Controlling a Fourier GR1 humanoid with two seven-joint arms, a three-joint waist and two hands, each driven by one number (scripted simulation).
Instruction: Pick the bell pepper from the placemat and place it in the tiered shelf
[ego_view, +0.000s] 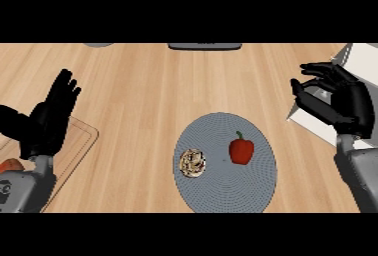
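A red bell pepper with a green stem lies on the right half of a round grey placemat in the middle of the counter. The white tiered shelf shows at the right edge, partly hidden behind my right hand. That hand hovers above and to the right of the pepper, fingers loosely bent and holding nothing. My left hand rests at the left edge, fingers straight and pointing up.
A small round pastry lies on the placemat's left part, close to the pepper. A wooden cutting board sits under my left hand. A dark object and a grey one touch the counter's far edge.
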